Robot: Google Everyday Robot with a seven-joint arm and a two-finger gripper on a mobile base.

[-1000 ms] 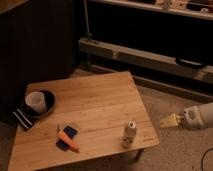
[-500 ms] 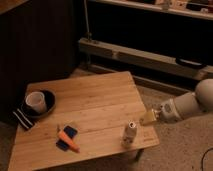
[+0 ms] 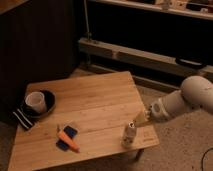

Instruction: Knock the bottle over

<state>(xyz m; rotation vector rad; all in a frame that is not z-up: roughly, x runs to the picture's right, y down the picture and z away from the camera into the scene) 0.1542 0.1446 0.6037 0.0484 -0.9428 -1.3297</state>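
The bottle (image 3: 129, 135) is seen upright on the table (image 3: 100, 97), close to the corner nearest the robot's arm (image 3: 185, 100), with little wood left between the bottle and the two edges that meet there. The gripper (image 3: 140, 118) is held just beside the bottle, on the arm's side of it and well above its cap. Whether the gripper is open or closed cannot be told, nor can contact with the bottle be made out.

The high, sideways approach is judged to have been chosen so that a push can be delivered high on the bottle, where tipping is favoured over sliding.

On the side of the bottle away from the gripper, a stretch of bare wood is left open, bounded by an orange thing (image 3: 69, 141) lying on a blue thing (image 3: 64, 135) near the bottle. A white cup (image 3: 36, 101) in a dark dish (image 3: 49, 96) and a striped cloth (image 3: 22, 120) are placed well apart from the bottle, at the table's far end. A push directed across that open wood would probably keep the bottle on the table. One angled toward the near edge could send it to the floor.
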